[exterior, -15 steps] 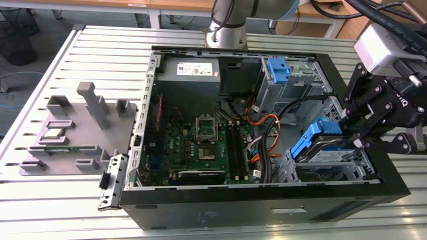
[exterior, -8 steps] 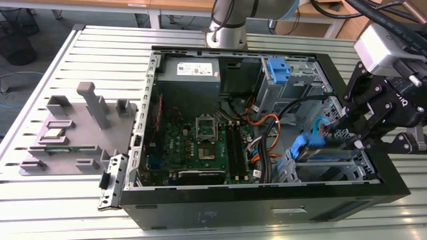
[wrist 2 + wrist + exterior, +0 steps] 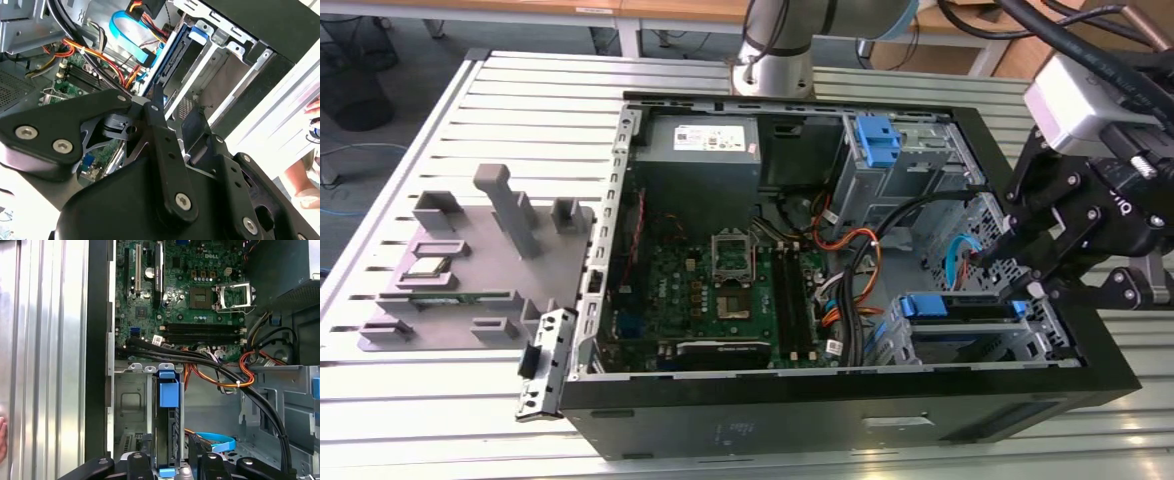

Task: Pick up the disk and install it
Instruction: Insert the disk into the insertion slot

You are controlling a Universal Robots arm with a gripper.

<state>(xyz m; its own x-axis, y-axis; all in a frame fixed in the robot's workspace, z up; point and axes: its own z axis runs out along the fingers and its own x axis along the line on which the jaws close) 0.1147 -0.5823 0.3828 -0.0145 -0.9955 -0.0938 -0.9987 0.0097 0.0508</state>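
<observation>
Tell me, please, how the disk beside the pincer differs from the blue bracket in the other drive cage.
The disk carries a dark drive body behind its blue rail; the blue bracket looks empty. The disk sits right by the open pincer; the blue bracket sits in the drive cage nearer the power supply. Both show blue plastic and sit inside the computer case.

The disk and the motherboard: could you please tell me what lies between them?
In the first wrist view, a bundle of black cables crosses the stretch between the disk, seated in its bay, and the motherboard.
</observation>
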